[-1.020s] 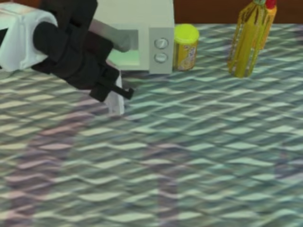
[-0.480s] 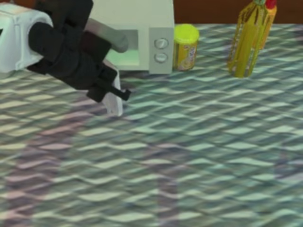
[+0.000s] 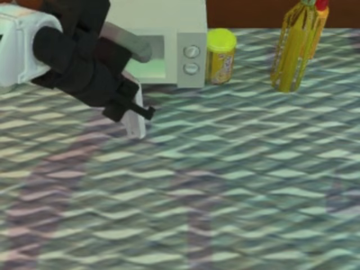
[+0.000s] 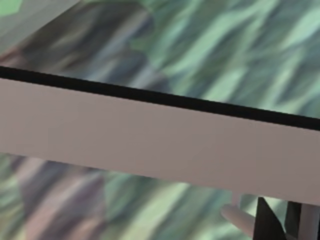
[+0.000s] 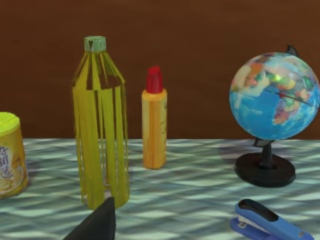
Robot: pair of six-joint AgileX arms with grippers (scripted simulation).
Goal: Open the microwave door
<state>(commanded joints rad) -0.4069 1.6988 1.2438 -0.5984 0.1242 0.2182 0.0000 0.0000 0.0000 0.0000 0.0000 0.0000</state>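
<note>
Two arms belong to this rig, but only the left one shows in the top view. The microwave point(image 3: 169, 34) stands at the far edge of the table point(image 3: 236, 185), left of centre, with its two silver knobs point(image 3: 192, 59) on the right front panel. The microwave door point(image 3: 136, 121) is swung open toward the near side; seen from above it shows as a pale panel edge jutting forward from the oven's left front, and the pale green cavity point(image 3: 149, 68) lies exposed behind it.

The left claw point(image 3: 142, 110) sits at the door's outer edge, its dark fingers against the pale panel, and appears clenched on the door. In the left wrist view the door's edge point(image 4: 160, 145) runs across the frame as a broad pale band with a black line along it, and a dark fingertip point(image 4: 267, 222) shows just beneath it.

Just right of the microwave stands a yellow canister point(image 3: 220, 55), and farther right a tall yellow bottle point(image 3: 292, 48) with a red-capped bottle point(image 3: 320, 11) behind it. The right wrist view shows a globe point(image 5: 272, 97) and a blue stapler point(image 5: 265, 220) on the table. Of the right claw point(image 5: 97, 225) only a dark tip appears, and I cannot tell its state.
</note>
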